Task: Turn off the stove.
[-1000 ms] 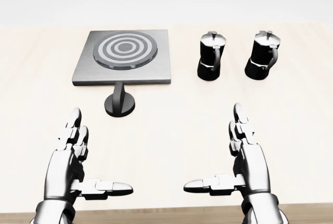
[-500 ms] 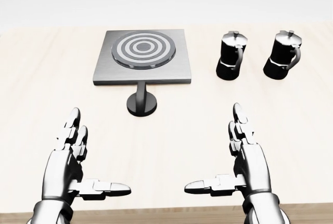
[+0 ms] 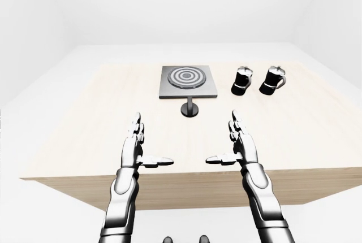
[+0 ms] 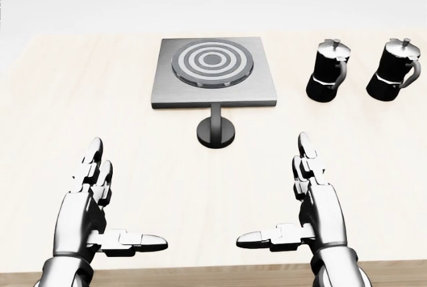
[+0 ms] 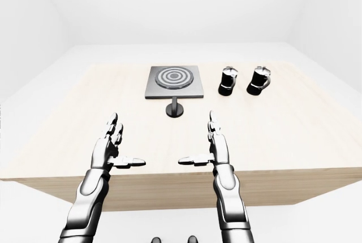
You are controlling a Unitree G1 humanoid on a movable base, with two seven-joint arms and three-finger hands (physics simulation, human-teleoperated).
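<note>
Task not yet begun, by the look; stove (image 4: 213, 73) at 12 o'clock on table (image 4: 67, 100), knob (image 4: 215, 130) just below it untouched; left robot hand (image 4: 90, 207) and right robot hand (image 4: 313, 203) splayed wide, empty, well short at 7 and 5 o'clock.

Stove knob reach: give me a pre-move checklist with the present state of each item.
1. Stove in view, flat on the table: ok.
2. Knob unobstructed, at the stove's near edge: ok.
3. Left hand open and holding nothing: ok.
4. Right hand open and holding nothing: ok.
5. Two moka pots stand right of the stove, apart from the knob: ok.
6. Knob's on or off position: cannot tell.
</note>
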